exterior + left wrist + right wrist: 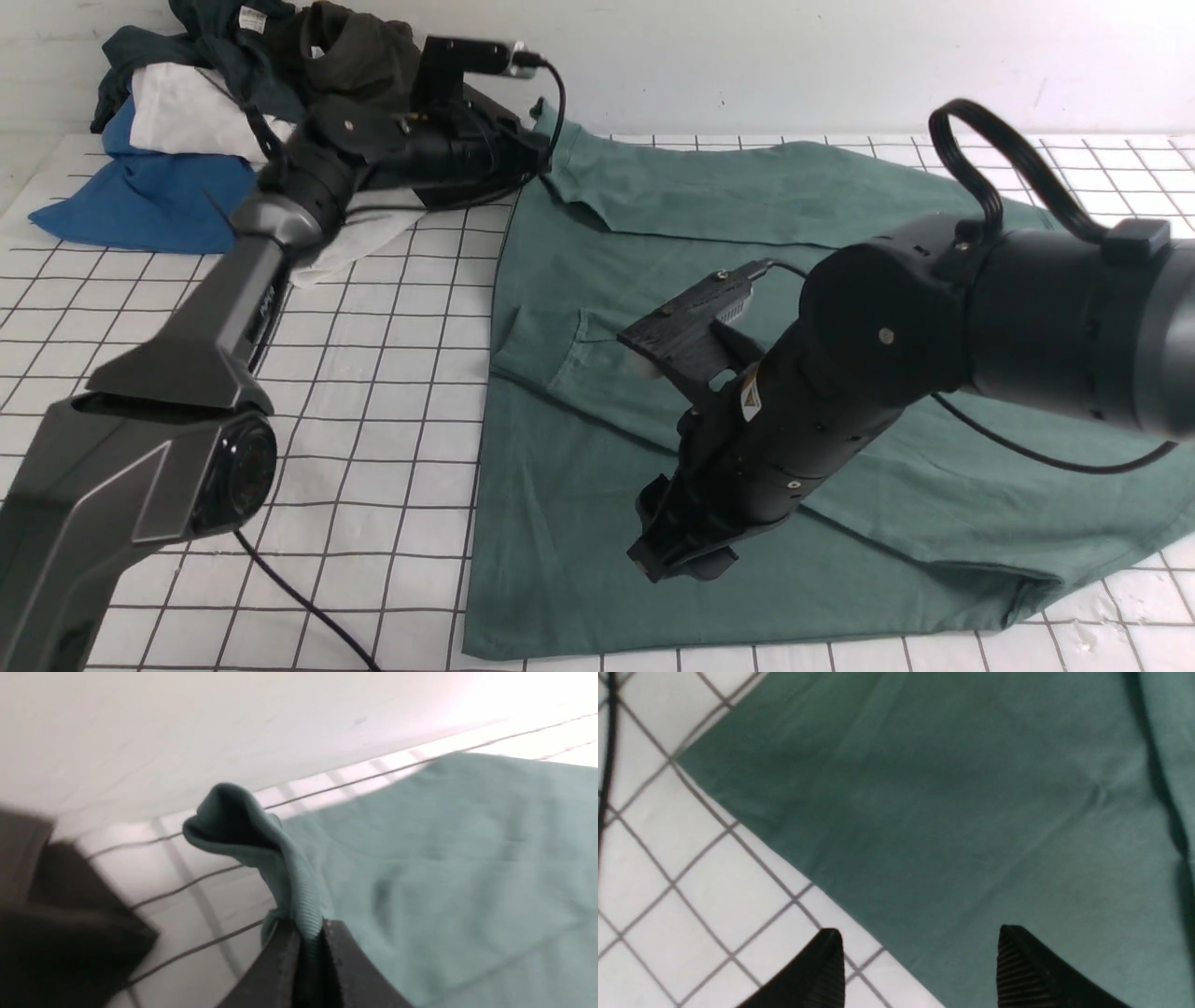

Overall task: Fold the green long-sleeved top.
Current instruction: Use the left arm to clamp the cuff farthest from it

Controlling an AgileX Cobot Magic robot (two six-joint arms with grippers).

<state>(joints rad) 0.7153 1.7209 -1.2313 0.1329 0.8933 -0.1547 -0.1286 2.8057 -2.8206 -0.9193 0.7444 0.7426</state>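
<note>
The green long-sleeved top [728, 485] lies spread over the gridded table, partly folded, with a sleeve crossing its upper part. My left gripper [534, 154] reaches to the far left corner of the top. In the left wrist view my left gripper [308, 933] is shut on a ribbed cuff of the top [299, 905], and the cuff's end curls up beyond the jaws. My right gripper [677, 560] hangs low over the top's front part. In the right wrist view my right gripper [920, 947] is open, its jaws straddling the top's edge [831, 891] with nothing between them.
A heap of other clothes sits at the back left: a blue garment [140, 201], a white one [182, 117] and dark ones [350, 51]. A black cable [299, 597] trails over the table at the front left. The white wall [840, 56] runs close behind the top.
</note>
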